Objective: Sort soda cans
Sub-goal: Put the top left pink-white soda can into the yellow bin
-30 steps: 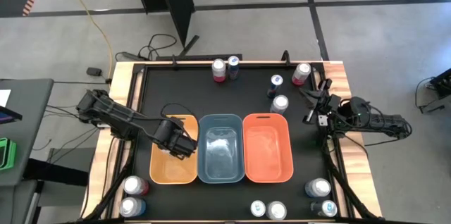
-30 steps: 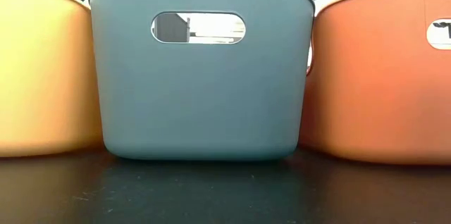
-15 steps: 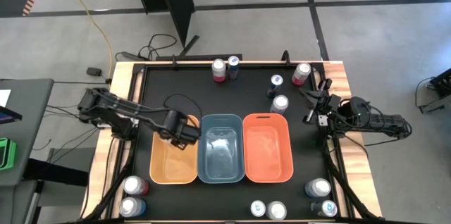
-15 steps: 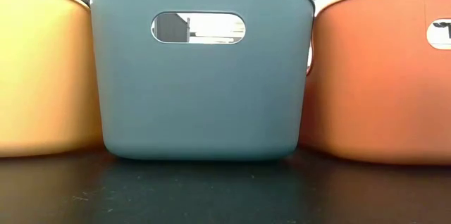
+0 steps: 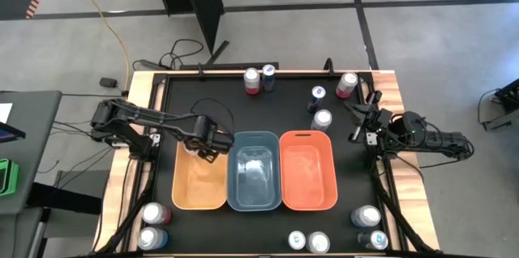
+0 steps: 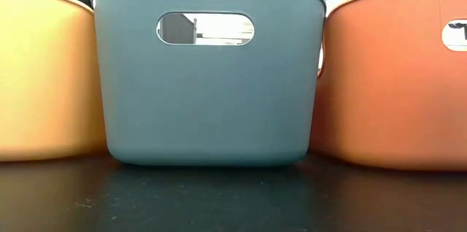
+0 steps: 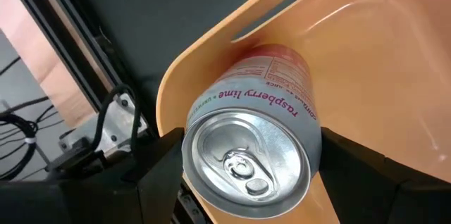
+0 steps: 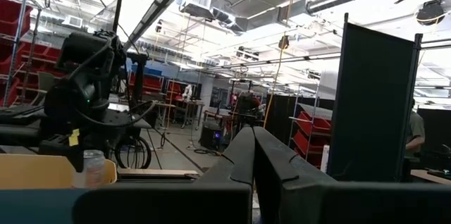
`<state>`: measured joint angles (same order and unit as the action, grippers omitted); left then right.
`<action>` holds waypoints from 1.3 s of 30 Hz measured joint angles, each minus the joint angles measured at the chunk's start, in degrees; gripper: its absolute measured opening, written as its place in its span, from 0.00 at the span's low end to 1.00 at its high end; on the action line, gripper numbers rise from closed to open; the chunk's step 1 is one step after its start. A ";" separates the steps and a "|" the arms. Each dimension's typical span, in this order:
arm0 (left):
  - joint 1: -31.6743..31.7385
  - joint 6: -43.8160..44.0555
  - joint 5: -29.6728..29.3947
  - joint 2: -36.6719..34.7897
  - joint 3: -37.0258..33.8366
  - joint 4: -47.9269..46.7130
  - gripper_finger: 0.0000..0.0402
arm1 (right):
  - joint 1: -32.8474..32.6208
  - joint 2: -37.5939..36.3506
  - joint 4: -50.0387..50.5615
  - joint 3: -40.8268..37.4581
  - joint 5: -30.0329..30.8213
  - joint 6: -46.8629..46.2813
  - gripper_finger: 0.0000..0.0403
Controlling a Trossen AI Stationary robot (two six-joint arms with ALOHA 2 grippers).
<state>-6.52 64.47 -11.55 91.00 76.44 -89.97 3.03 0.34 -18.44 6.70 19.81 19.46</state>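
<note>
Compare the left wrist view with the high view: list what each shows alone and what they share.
Only the left wrist view shows the held can close up: silver top, pull tab and "raspberry lime" print, with a dark finger on each side.

Only the high view shows the whole table: the blue bin, the red-orange bin, the loose cans around the table's edges, and the right end effector waiting at the right side.

Both show the orange bin and the left end effector over its far end.
</note>
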 joint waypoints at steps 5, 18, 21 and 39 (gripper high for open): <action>0.21 0.07 -0.51 0.00 -0.06 -0.01 0.69 | 0.00 0.00 0.00 0.00 0.00 0.00 0.05; -0.24 1.21 3.19 -0.15 -7.34 1.69 0.69 | 0.02 0.00 0.00 0.01 -0.01 -0.04 0.05; -0.24 1.11 3.19 -0.15 -7.41 2.12 0.69 | 0.00 0.00 0.00 0.00 -0.01 -0.04 0.05; -0.24 1.83 2.27 0.04 -7.63 0.35 0.85 | 0.00 0.00 0.88 0.00 -0.02 -1.14 0.05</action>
<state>-6.76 66.30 -9.28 91.05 68.82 -89.62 3.03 0.34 -17.56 6.70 19.80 18.33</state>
